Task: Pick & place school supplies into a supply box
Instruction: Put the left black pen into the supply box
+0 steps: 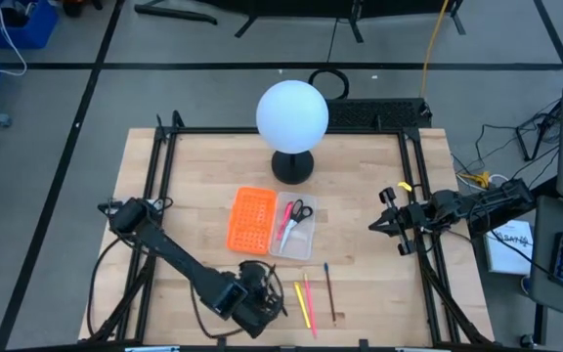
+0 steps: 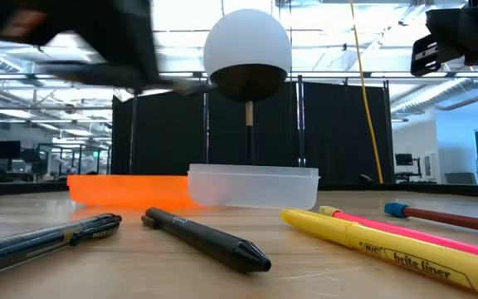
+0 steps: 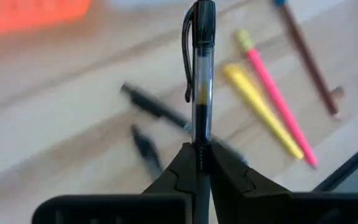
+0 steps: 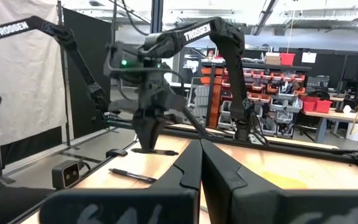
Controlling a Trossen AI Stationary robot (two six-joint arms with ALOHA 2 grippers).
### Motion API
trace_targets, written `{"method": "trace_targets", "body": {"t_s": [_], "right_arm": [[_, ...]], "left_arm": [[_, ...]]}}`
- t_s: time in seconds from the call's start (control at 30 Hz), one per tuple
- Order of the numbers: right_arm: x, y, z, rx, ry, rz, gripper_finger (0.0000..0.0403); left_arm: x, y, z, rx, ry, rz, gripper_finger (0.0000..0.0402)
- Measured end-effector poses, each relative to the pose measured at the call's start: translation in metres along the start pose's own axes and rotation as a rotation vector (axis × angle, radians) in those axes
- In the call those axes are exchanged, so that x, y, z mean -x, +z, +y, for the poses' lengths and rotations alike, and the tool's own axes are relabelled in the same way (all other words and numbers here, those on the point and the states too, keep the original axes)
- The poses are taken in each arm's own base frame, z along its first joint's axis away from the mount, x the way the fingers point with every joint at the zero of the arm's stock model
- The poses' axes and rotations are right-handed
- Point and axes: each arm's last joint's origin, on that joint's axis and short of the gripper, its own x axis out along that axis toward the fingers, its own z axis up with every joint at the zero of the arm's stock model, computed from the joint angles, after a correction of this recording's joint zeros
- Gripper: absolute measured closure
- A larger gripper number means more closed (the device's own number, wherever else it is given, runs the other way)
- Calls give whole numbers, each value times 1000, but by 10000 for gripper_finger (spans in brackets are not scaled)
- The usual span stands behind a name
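Note:
My left gripper hangs over the table's near edge, shut on a black pen with a clear barrel and a clipped cap. Two more black pens lie flat under it. To their right lie a yellow highlighter, a pink pen and a brown pencil. The clear supply box sits mid-table with black-handled scissors and a pink pen inside. My right gripper waits shut and raised at the table's right edge. My left gripper pinches the black pen between its two fingers on the clear barrel, at the end away from the cap. The fingers come from above, pointing down. The pen is lifted clear of the table, about level, its capped end sticking out past the fingertips.
An orange perforated panel lies against the box's left side. A white globe lamp on a black foot stands behind them. Black frame rails run along the table's left and right sides. Bare wood lies left of the panel.

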Motion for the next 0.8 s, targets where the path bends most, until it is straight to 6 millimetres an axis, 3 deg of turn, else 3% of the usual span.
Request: {"method": "trace_targets", "body": {"t_s": [0.23, 0.43, 0.8], "right_arm": [[0, 0, 0, 0, 0, 0, 403], [0, 0, 0, 2, 0, 0, 403], [0, 0, 0, 34, 0, 2, 403]], "left_arm": [[7, 79, -28, -97, -73, -22, 377], [-22, 143, -14, -135, -7, 30, 377], [-70, 186, 39, -118, 179, 65, 377]]}}
